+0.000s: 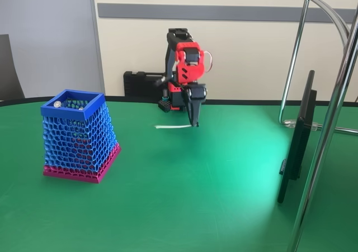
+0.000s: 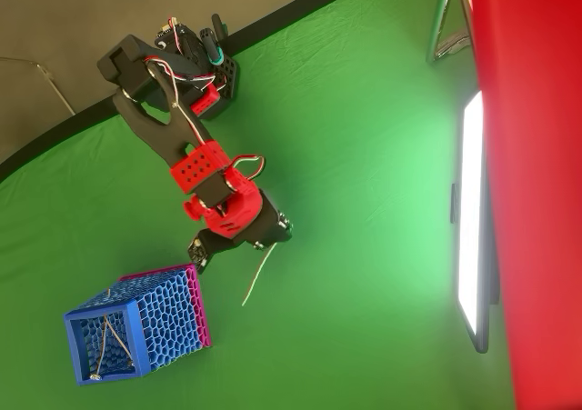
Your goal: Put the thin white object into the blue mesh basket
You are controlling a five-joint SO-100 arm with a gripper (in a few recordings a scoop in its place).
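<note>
Nearest in the fixed view: blue mesh basket (image 1: 80, 136) on the green desk (image 1: 190, 201), at pic left, upright, open top. A small silver ball (image 1: 57, 103) sits at its rim, w/ other bits inside visible in the overhead view.

Further back, mid-desk: thin white object (image 1: 173, 127). One end is pinched at the tips of the fingers (image 1: 195, 123), which look closed on it; the rest sticks out sideways toward pic left, roughly level, appears lifted just off the desk (faint shadow under it, not certain). In the overhead view the strip (image 2: 256, 275) runs from the fingers down-left, free end pointing toward the basket (image 2: 136, 326) but well apart from it.

Key relation: long axis points from grip toward basket, so the free end leads. Judgement: the arm needs to rise above the rim and travel basket-ward; a long floppy strip could catch the rim or mesh if brought in low or flat.

Farthest: arm base at the desk's back edge, by the wall.
</note>
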